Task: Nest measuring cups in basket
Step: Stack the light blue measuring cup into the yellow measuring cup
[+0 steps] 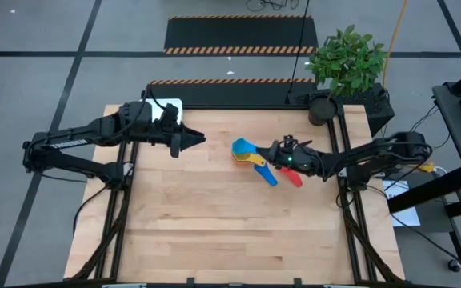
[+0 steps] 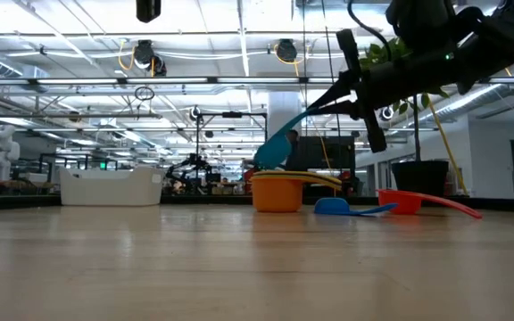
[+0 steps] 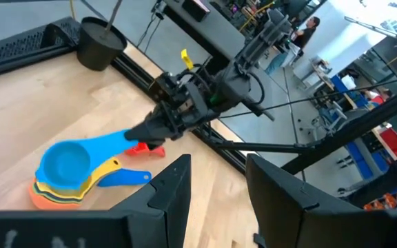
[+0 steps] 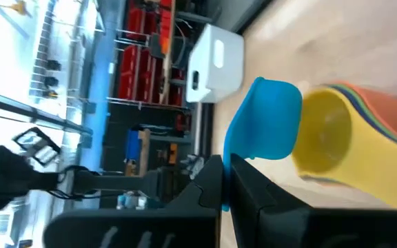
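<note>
A light blue measuring cup (image 2: 275, 150) hangs tilted just over a stack with a yellow cup (image 2: 303, 178) nested in an orange one (image 2: 277, 196), near the table's middle. My right gripper (image 1: 275, 152) is shut on the light blue cup. A dark blue cup (image 2: 333, 207) and a red cup (image 2: 403, 201) lie on the table right of the stack. The white basket (image 2: 111, 187) stands at the far left, partly under my left arm in the high view. My left gripper (image 3: 216, 200) hovers open above the table's left half, with nothing between its fingers. My right gripper pinches the light blue cup's flat handle (image 4: 238, 160) between its two fingers, near the handle's free end. The fingers come nearly level from the table's right and lie along the handle. The bowl (image 3: 64, 165) tilts over the yellow cup; I cannot tell whether they touch.
A potted plant (image 1: 347, 62) stands at the table's far right corner. Bare wood (image 1: 230, 232) fills the near half of the table. The table's black frame rails run along its left and right sides.
</note>
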